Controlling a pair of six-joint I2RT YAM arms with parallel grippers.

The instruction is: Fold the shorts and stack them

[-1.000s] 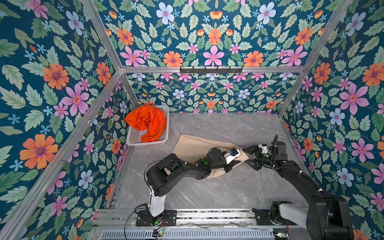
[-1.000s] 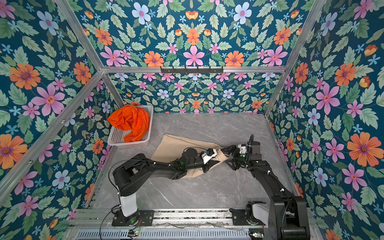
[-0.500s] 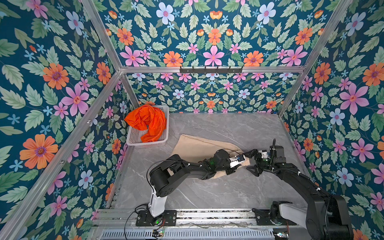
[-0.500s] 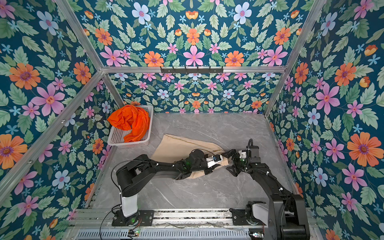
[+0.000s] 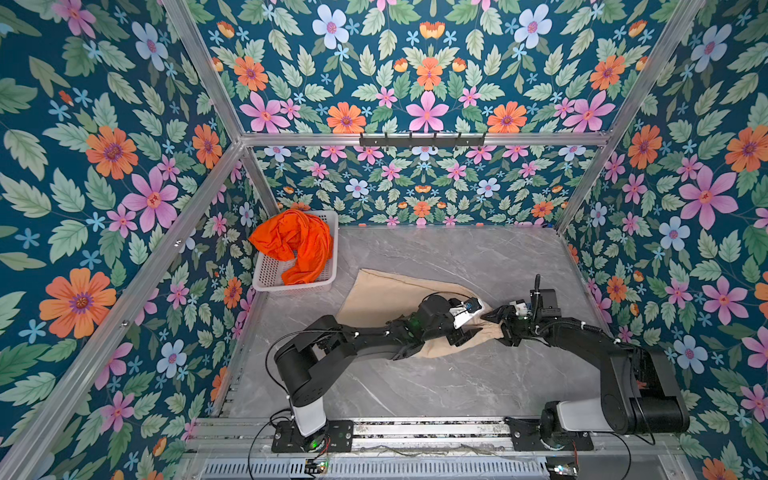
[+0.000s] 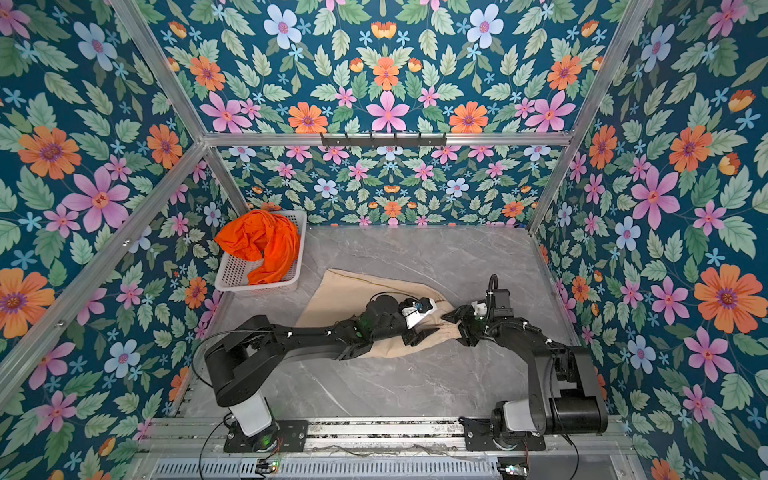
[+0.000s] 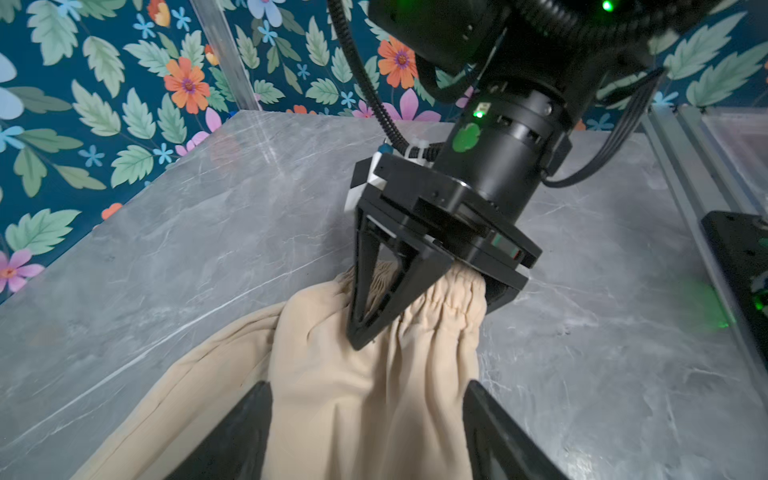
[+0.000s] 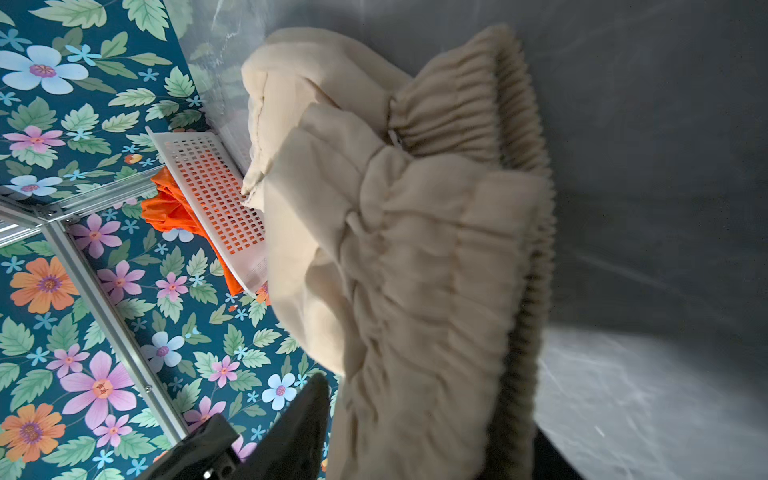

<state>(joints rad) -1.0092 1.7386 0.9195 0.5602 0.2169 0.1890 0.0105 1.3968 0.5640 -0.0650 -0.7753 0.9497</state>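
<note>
Shorts are lying in two places, as we are seeing in both top views. The beige shorts [image 5: 386, 291] [image 6: 353, 291] are spreading across the middle of the grey tabletop [image 5: 415, 374], their gathered waistband [image 7: 453, 299] pointing toward the right arm. The orange shorts [image 5: 295, 241] [image 6: 262, 241] are sitting crumpled in the white basket [image 5: 291, 286] at the far left corner, near one corner of the beige pair. We are finding the left hand [image 7: 365, 390] with its fingers standing wide apart, beige cloth lying between them. The right hand [image 7: 424, 320] is straddling the waistband, one finger on each side; we are unable to tell whether it is pressing on the cloth or only standing around it. Both hands are facing each other, tip to tip, over that waistband end.
</note>
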